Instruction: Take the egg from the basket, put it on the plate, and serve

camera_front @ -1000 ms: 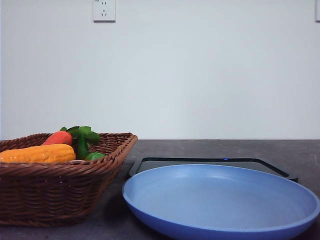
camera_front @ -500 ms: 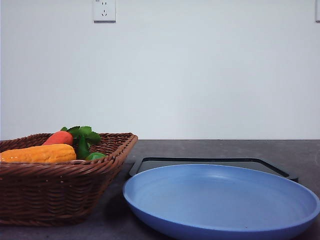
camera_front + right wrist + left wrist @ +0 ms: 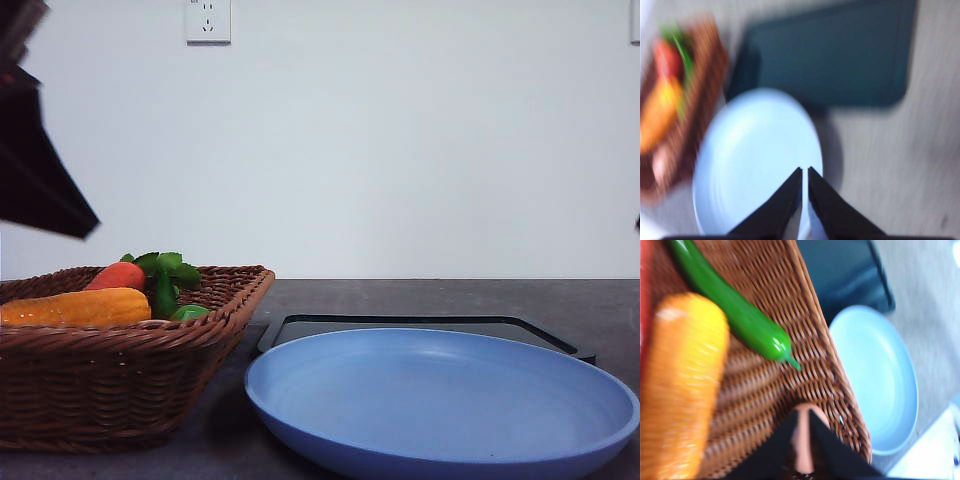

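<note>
The left wrist view showed the egg (image 3: 805, 440) lying in the basket (image 3: 810, 335), seen through the slit between the left gripper (image 3: 802, 450) fingers, which were nearly together; the front view hid it behind the basket wall. The right gripper (image 3: 805, 200), tips together, hung over the plate (image 3: 755, 160), with the basket at its ten o'clock.

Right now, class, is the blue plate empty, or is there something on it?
Empty. The front view shows the plate's bare blue surface; the egg sits in the basket beneath the left tool.
</note>
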Available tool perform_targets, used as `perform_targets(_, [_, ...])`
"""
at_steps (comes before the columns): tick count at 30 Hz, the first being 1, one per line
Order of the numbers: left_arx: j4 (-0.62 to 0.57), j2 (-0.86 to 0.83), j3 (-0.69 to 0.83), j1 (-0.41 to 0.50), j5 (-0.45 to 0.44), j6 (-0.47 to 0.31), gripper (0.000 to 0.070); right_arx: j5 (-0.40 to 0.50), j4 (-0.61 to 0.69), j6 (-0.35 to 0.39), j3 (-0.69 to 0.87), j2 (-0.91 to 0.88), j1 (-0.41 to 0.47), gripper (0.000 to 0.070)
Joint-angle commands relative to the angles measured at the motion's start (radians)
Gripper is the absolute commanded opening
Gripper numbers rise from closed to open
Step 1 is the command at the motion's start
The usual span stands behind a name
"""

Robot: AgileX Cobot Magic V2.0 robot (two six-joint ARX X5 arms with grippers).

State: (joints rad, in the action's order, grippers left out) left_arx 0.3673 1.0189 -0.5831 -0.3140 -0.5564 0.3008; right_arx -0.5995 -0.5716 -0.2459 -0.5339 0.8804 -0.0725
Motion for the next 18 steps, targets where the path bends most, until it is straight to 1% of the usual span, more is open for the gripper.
perform_targets(1, [-0.029, 0.023, -0.018, -0.02, -0.006, 0.007, 0.0272, 0.01, 0.001, 0.026, -0.008, 0.04, -0.028, 0.0162])
perform_targets(3, [-0.05, 0.037, -0.018, -0.041, -0.006, 0.007, 0.0314, 0.03, 0.002, 0.026, -0.008, 0.085, -0.065, 0.0197])
perform_targets(8, [-0.082, 0.044, -0.018, -0.074, -0.006, 0.022, 0.0316, 0.108, 0.029, 0.025, -0.008, 0.203, -0.153, 0.0198])
perform_targets(16, [-0.097, 0.044, -0.018, -0.08, -0.006, 0.033, 0.0316, 0.11, 0.165, 0.01, -0.008, 0.357, -0.21, 0.0197])
perform_targets(18, [-0.097, 0.044, -0.018, -0.08, -0.006, 0.032, 0.0316, 0.11, 0.178, 0.009, -0.008, 0.386, -0.215, 0.0182])
